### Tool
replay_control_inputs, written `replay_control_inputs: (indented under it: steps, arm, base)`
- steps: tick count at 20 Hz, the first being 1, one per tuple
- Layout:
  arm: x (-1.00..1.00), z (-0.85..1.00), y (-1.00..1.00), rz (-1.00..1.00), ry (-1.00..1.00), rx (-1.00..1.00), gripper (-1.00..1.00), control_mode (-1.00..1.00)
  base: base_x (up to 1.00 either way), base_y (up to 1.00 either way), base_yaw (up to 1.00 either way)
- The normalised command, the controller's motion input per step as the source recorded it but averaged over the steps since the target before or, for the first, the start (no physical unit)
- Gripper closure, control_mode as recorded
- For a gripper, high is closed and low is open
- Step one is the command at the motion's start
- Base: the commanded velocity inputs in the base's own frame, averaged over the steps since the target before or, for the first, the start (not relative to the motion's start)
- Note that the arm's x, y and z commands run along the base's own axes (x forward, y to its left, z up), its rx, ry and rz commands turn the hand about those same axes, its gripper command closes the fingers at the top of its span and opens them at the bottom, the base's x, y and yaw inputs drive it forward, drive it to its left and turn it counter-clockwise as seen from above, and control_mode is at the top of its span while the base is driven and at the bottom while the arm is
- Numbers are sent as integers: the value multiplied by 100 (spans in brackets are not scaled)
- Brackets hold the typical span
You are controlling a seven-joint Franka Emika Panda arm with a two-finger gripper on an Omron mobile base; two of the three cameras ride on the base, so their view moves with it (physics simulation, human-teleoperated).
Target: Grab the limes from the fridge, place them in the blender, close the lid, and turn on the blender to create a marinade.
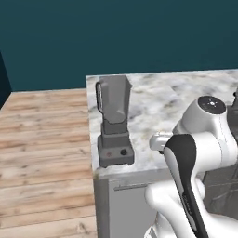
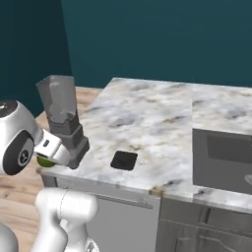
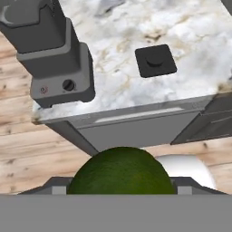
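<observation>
My gripper (image 3: 121, 188) is shut on a dark green lime (image 3: 121, 174), which fills the bottom of the hand view. In the right base view the lime (image 2: 45, 161) peeks out under the hand, in front of the counter's near left corner. The blender (image 1: 114, 121) stands on that corner, its grey jar (image 2: 58, 101) open at the top and its base (image 3: 63, 84) showing a red button and a black knob. The black square lid (image 2: 124, 160) lies flat on the marble, right of the blender (image 3: 45, 41) and apart from it. The fridge is out of view.
The marble counter (image 2: 147, 118) ends at a left edge beside the blender, with wooden floor (image 1: 42, 153) beyond. A dark sink basin (image 2: 221, 157) is set into the counter at the right. Grey cabinet fronts (image 3: 136, 129) run below the counter's front edge.
</observation>
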Motion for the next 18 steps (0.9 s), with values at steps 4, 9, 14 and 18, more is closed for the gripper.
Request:
replay_control_inputs:
  steps: [4, 9, 14, 18]
  arm:
    - [0, 0, 0, 0, 0, 0, 100, 100]
    - [0, 0, 0, 0, 0, 0, 100, 100]
    - [0, 0, 0, 0, 0, 0, 100, 100]
    - [4, 51, 0, 0, -8, 1, 100, -100]
  base:
    - [49, 0, -4]
    - [15, 0, -3]
    - [22, -3, 0]
    - [2, 0, 0]
